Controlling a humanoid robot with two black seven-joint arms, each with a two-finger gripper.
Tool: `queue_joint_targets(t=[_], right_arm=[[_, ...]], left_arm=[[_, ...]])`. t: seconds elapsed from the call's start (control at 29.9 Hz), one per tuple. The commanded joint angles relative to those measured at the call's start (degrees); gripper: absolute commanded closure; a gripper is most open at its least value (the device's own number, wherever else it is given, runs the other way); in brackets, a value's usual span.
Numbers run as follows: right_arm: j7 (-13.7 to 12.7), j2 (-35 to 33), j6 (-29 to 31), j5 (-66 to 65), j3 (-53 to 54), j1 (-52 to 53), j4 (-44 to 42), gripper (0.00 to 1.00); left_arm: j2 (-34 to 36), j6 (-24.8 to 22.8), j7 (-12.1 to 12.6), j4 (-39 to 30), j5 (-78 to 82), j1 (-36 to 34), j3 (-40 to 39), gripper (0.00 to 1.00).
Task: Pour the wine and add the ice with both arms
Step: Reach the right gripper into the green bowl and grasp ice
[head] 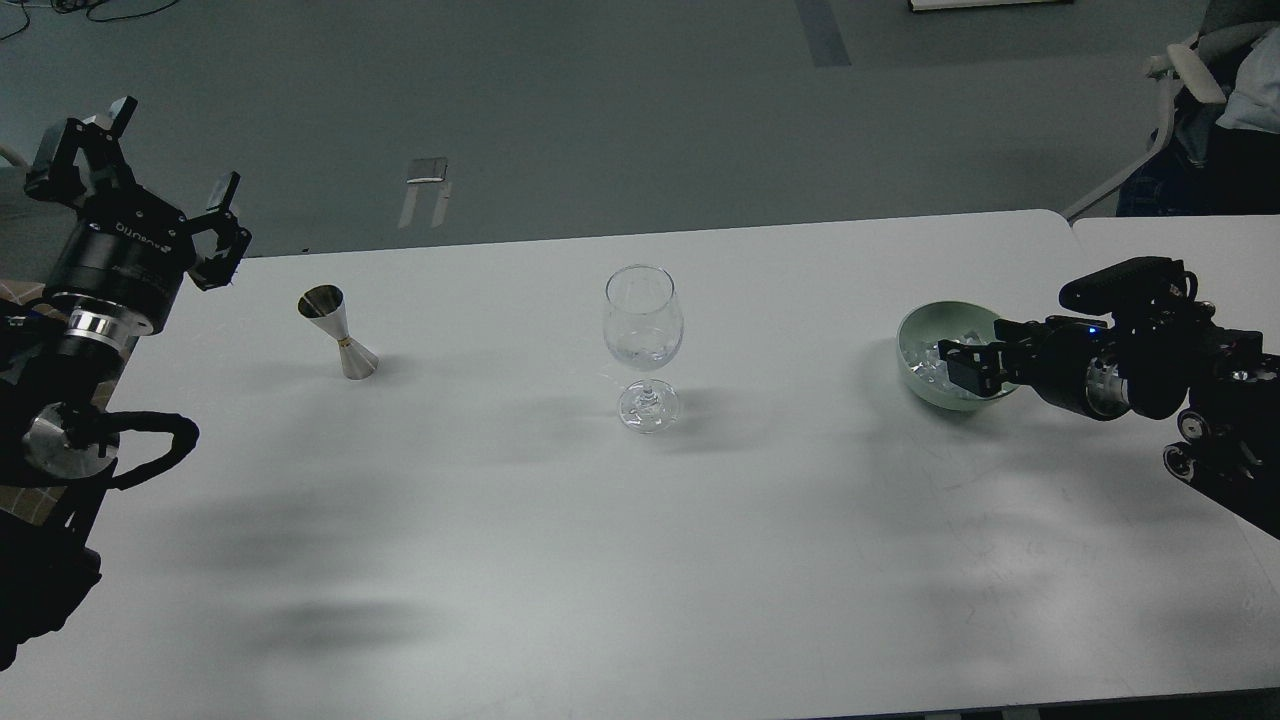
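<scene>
Table: white surface carrying all the items; a second white table abuts it at the far right corner.

Wine glass: clear stemmed glass standing upright near the middle of the table, closer to the far edge than to the near edge.

Wine: none to be seen in the glass bowl.

Jigger: metal double-cone measure, upright, toward the far left corner of the table, just right of the left gripper and apart from it.

Bowl: pale green bowl toward the right edge of the table, upright.

Ice: clear cubes heaped inside the bowl, directly at the fingertips of the right gripper.

Left gripper: raised over the far left edge of the table, fingers spread wide with nothing between them; well apart from glass and ice.

Right gripper: reaching in from the right edge, tips lowered over the bowl's right rim into the ice; seen dark and end-on, so whether the fingers are apart or pinched on a cube cannot be told.
</scene>
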Motion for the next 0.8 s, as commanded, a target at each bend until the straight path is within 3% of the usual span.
queue_joint_targets(t=[0.0,0.23,0.33,0.57,0.64,0.74,0.77], right_arm=[[-1.41,0.85,0.00,-1.67,-0.04,0.15,-0.35,0.45],[-2.21,1.46,0.00,-2.82,-0.22,0.06,-0.35,0.55],[-2.30,1.29,0.09,-2.82,-1.18,-0.02,-0.35,0.66],[-2.21,0.93,0.09,-2.73,-1.27,-0.29,0.00,0.69],[-2.21,0.85,0.09,-2.73,-1.19,-0.37,0.00,0.74],[-2.21,1.28,0.00,-2.64,-1.01,-0.37,-0.43,1.00],[-2.04,1.29,0.00,-2.47,-0.92,-0.37,-0.35,1.00]], left_arm=[[0.05,0.05,0.01,0.11,-0.03,0.02,-0.02,0.02],[0.14,-0.13,0.01,0.64,0.23,0.02,-0.02,0.02],[0.14,-0.13,0.01,0.64,0.05,0.02,-0.02,0.02],[0.31,-0.04,0.01,0.55,-0.47,-0.15,-0.11,0.02],[0.31,0.05,0.01,0.64,-0.47,-0.15,-0.11,0.02],[0.23,0.13,0.01,0.55,-0.47,-0.07,-0.11,0.02],[0.31,0.14,0.01,0.55,-0.56,-0.07,-0.11,0.02]])
